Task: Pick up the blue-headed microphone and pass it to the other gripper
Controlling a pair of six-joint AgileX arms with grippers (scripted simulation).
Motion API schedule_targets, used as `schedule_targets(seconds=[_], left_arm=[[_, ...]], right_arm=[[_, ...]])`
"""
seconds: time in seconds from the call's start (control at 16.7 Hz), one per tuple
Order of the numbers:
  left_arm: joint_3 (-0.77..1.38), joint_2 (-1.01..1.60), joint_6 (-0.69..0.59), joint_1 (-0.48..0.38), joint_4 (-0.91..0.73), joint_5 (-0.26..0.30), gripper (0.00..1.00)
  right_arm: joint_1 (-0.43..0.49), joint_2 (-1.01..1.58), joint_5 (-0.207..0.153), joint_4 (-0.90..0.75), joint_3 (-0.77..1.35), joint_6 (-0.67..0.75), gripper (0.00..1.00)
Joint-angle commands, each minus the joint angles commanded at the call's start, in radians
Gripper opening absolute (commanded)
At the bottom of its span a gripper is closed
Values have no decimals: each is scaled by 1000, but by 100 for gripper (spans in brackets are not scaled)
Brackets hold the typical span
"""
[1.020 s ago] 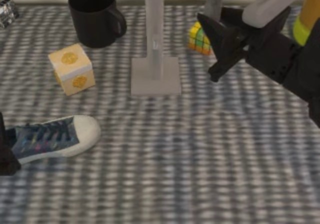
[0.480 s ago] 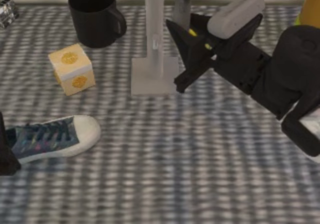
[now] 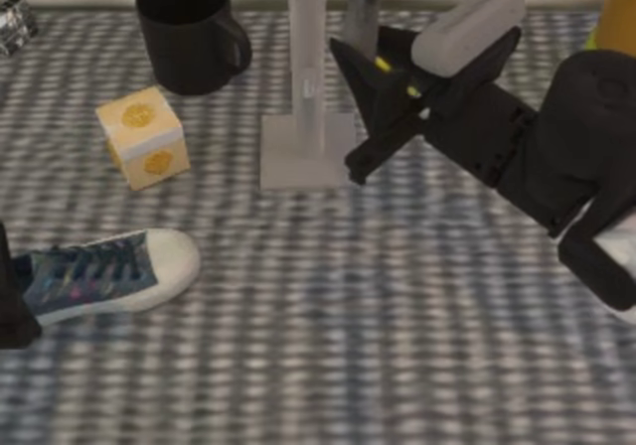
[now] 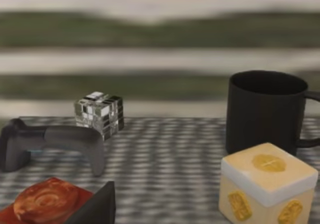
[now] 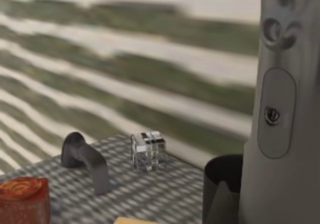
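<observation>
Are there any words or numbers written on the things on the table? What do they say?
No readable words or numbers anywhere.
Cream cube with orange round emblems: signs only, too blurred to read.
Grey microphone handle held in the right tool: a raised swirl mark and a button, no letters.
Blue canvas sneaker with white toe: coloured specks, no text.
Black mug: plain.
</observation>
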Motion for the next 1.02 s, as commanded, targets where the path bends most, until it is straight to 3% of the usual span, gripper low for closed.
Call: schedule_targets(seconds=[0.12, 0.3, 1.02], left_arm=[[25, 33, 0, -12, 18, 30, 100], [111, 163, -1, -49, 79, 129, 100], [632, 1100, 7, -239, 448, 703, 100]], right_arm=[[0, 0, 0, 0, 0, 0, 0], [0, 0, 0, 0, 0, 0, 0], [0, 0, 0, 0, 0, 0, 0]])
